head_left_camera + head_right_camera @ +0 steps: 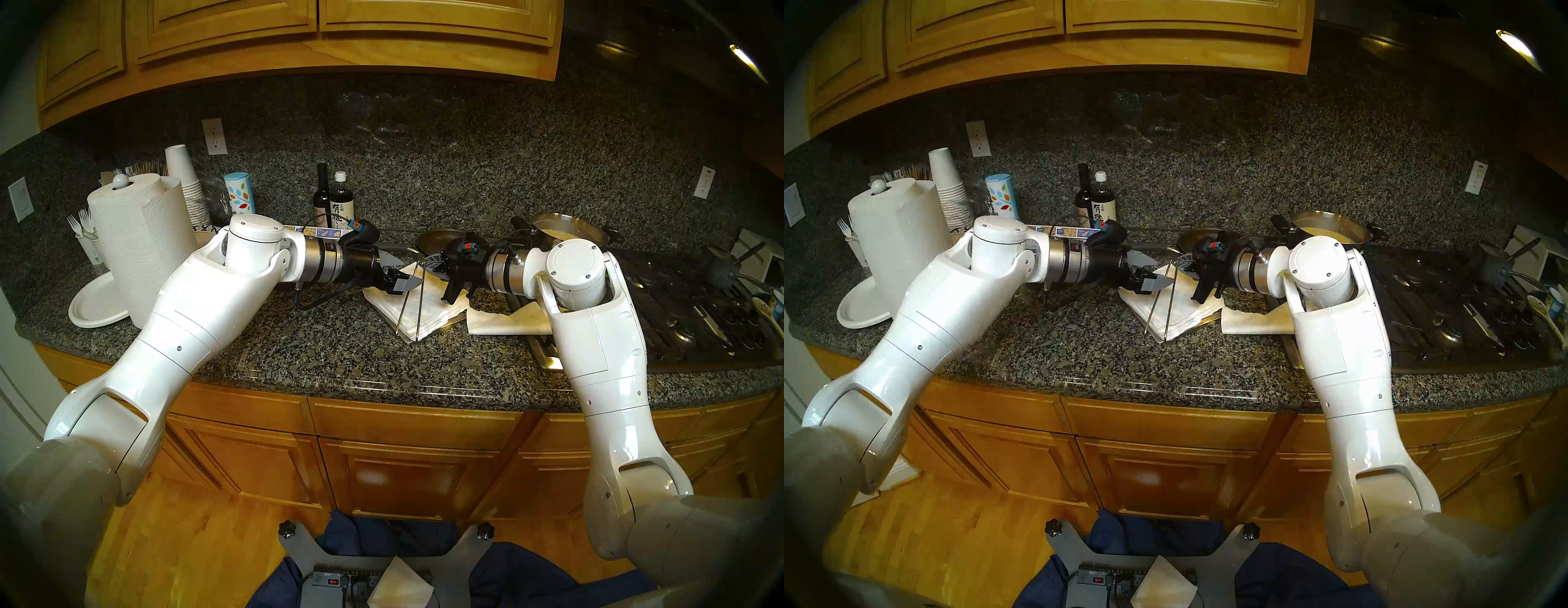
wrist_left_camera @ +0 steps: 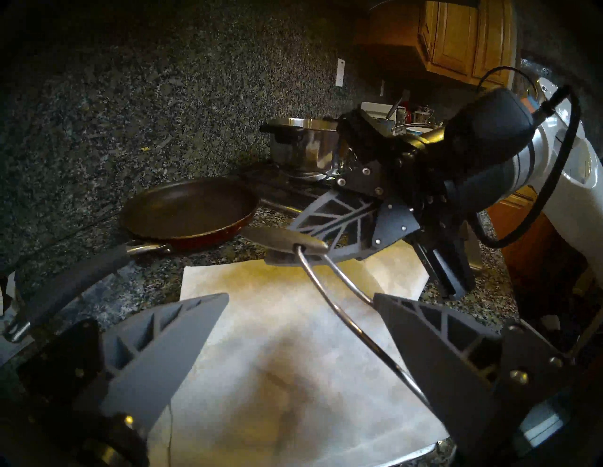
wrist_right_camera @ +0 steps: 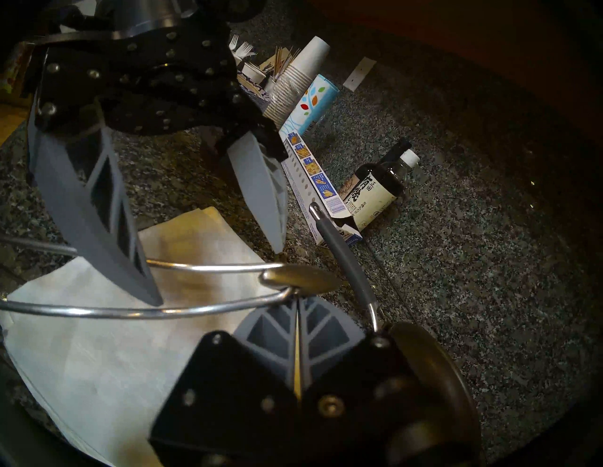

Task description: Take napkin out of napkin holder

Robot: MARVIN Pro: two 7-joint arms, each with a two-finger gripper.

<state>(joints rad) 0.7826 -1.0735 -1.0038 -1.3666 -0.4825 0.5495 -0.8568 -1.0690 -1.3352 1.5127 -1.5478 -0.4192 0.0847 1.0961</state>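
The napkin holder's brass plate [image 1: 449, 324] lies mid-counter under a thick stack of white napkins [image 1: 428, 305]. Its thin wire arm [image 1: 409, 305] is tilted steeply up. My right gripper [image 1: 426, 263] is shut at the arm's teardrop tip [image 3: 300, 282] and holds it up. My left gripper [image 1: 401, 271] hovers open over the stack's left part, its fingers spread close to the wire arm and nothing gripped between them. A single loose napkin [image 1: 502, 322] lies on the counter right of the holder, partly under my right arm.
A frying pan [image 1: 441, 240] and a steel pot [image 1: 568, 229] stand behind the holder, and the stove [image 1: 679, 305] is to the right. Two bottles [image 1: 335, 204], a paper-towel roll [image 1: 140, 246], stacked cups [image 1: 186, 187] and a paper plate [image 1: 97, 301] fill the left.
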